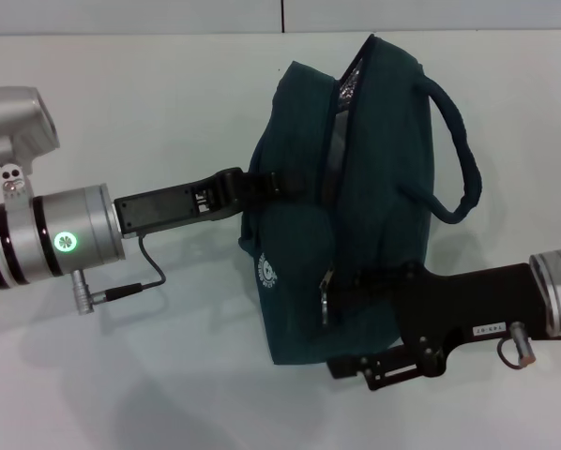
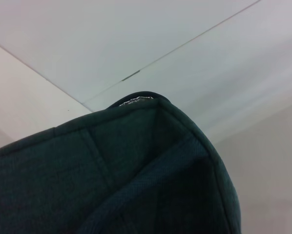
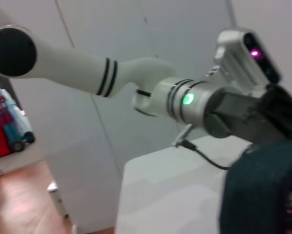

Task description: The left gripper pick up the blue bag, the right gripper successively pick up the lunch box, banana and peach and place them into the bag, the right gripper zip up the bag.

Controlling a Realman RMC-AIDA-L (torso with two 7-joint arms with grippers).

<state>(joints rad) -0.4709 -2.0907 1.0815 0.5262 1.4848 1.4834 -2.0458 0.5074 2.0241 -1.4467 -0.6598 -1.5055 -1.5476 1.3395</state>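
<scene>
The blue bag (image 1: 356, 197) rests on the white table (image 1: 168, 94), its top seam facing me. Silver lining (image 1: 341, 89) shows through the open part of the zipper. The ring pull (image 1: 325, 298) hangs at the near end of the zipper, beside the round white logo (image 1: 266, 273). My left gripper (image 1: 260, 184) comes from the left and is shut on the bag's side strap. My right gripper (image 1: 351, 279) comes from the right and lies against the bag next to the ring pull. Bag fabric (image 2: 112, 175) fills the lower part of the left wrist view. The lunch box, banana and peach are not in view.
A navy loop handle (image 1: 461, 141) sticks out on the bag's right side. The right wrist view shows my left arm with its green light (image 3: 187, 99) and the bag's edge (image 3: 258, 190). The table's far edge meets a wall (image 1: 280, 14).
</scene>
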